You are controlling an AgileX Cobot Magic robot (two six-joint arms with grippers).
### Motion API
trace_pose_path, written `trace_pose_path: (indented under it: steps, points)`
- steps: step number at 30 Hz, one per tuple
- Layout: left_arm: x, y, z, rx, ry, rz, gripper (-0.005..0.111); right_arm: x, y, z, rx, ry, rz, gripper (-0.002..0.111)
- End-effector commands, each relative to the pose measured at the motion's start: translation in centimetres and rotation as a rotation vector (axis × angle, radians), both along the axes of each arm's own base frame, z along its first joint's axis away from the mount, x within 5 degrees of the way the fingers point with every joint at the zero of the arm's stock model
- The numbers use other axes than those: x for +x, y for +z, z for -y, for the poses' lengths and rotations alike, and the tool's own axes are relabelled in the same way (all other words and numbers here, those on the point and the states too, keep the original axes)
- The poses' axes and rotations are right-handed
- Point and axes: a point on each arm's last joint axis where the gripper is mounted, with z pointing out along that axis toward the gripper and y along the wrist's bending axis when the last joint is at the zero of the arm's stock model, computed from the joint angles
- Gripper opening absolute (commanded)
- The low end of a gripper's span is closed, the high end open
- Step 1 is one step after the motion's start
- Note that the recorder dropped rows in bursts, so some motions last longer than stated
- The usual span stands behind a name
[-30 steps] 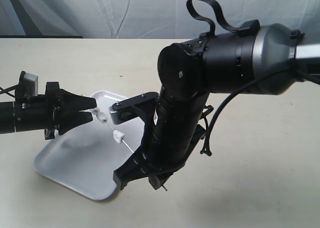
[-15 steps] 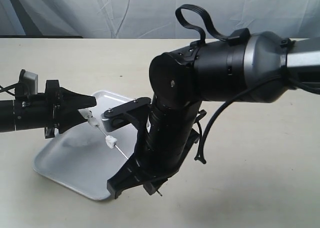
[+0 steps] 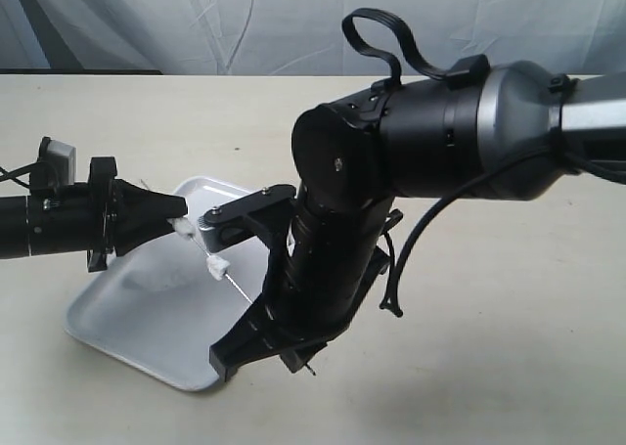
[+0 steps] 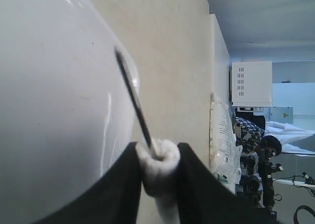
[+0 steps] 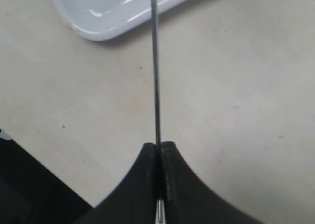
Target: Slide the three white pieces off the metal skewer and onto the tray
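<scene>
My left gripper (image 3: 179,222) is closing on a white piece (image 3: 184,228) threaded on the metal skewer (image 3: 240,289), above the tray's (image 3: 137,313) far edge. In the left wrist view the piece (image 4: 158,160) is between the black fingers (image 4: 123,184), the skewer (image 4: 133,98) pokes out of it, and a second white lump sits just behind it. Another white piece (image 3: 217,266) is further down the rod over the tray. My right gripper (image 3: 279,334) is shut on the skewer's (image 5: 155,61) other end, beyond the tray's (image 5: 113,12) corner; its tip sticks out behind the fingers.
The bulky right arm (image 3: 430,142) reaches over the beige table (image 3: 489,347) and hides the tray's right side. A white curtain (image 3: 245,24) hangs behind the table.
The right arm carried the skewer left, pushing the end pieces between the left fingers. The left gripper then began to close on the white piece. The lower piece moved left with the rod.
</scene>
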Motion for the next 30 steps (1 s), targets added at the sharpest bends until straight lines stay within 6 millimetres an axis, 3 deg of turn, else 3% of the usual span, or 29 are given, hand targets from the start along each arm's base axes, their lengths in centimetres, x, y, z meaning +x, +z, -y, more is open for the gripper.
trace_pose_path:
  steps: [1,5,17,24,30]
  points:
    - [0.1,0.4,0.1,-0.01,-0.009,0.015,0.01,0.0,0.0,0.1,-0.007,0.002,0.011,-0.001]
    - [0.1,0.4,0.1,-0.011,-0.007,0.015,0.0,0.0,0.0,0.2,-0.023,0.003,0.015,-0.001]
    - [0.3,0.5,0.0,-0.016,0.011,0.016,0.0,-0.1,-0.1,0.7,-0.071,0.008,0.012,-0.001]
    - [0.3,0.5,-0.2,-0.016,0.019,0.016,0.0,-0.7,-1.8,1.7,-0.102,0.002,-0.002,-0.001]
    - [0.3,0.5,-0.2,-0.016,0.018,0.016,0.0,-0.9,-2.0,1.9,-0.108,0.0,-0.009,-0.001]
